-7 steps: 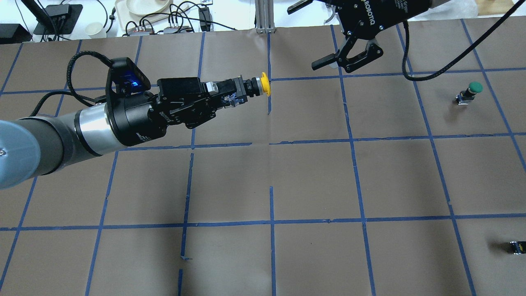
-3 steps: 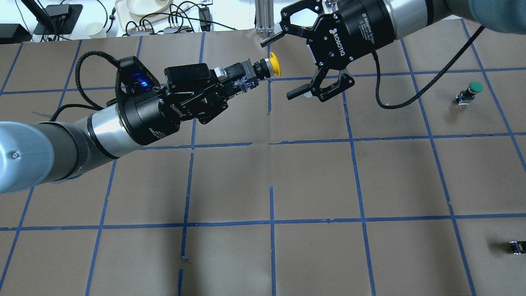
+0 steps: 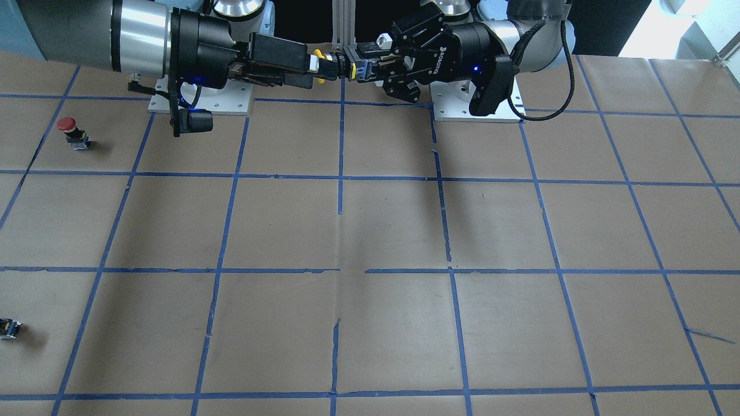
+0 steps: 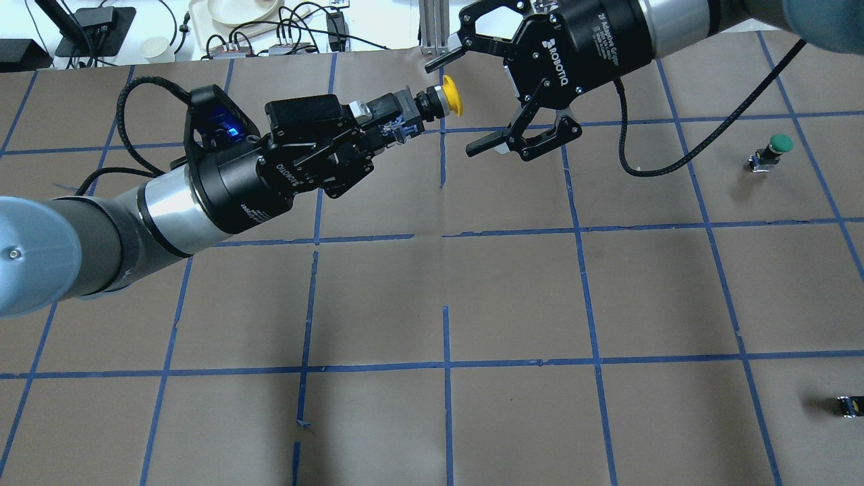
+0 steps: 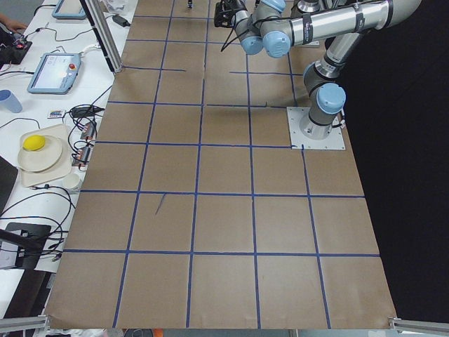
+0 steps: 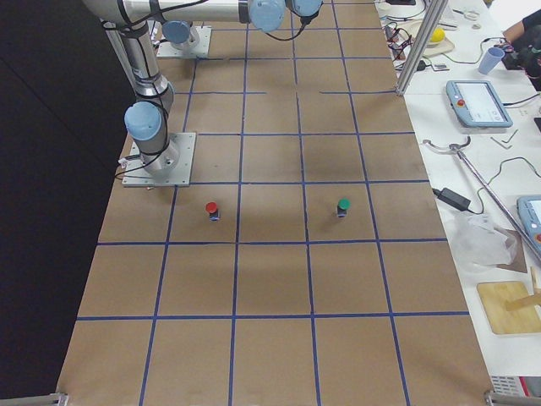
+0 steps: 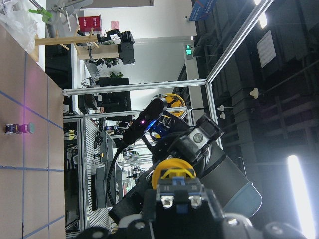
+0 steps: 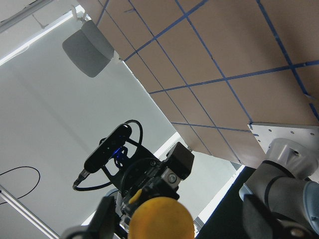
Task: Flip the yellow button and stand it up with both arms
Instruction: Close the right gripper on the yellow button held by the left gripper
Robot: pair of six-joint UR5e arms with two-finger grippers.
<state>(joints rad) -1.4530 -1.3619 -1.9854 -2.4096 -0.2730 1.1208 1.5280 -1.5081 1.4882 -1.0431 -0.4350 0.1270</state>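
The left gripper (image 4: 399, 113) was clamped on the black-and-grey body of the yellow button (image 4: 453, 96), holding it sideways in the air above the far middle of the table (image 4: 513, 290), with its round cap pointing away from the wrist. Facing it, the right gripper (image 4: 453, 107) stood wide open, one finger on each side of the cap and neither touching it in the overhead view. From the right wrist camera the cap (image 8: 162, 219) filled the gap between the spread fingers (image 8: 102, 219). In the front-facing view the two grippers met nose to nose above the far edge of the brown, blue-taped surface. Well off to the robot's right, a green-capped button (image 4: 779, 144) stood upright, and so did a red-capped one.
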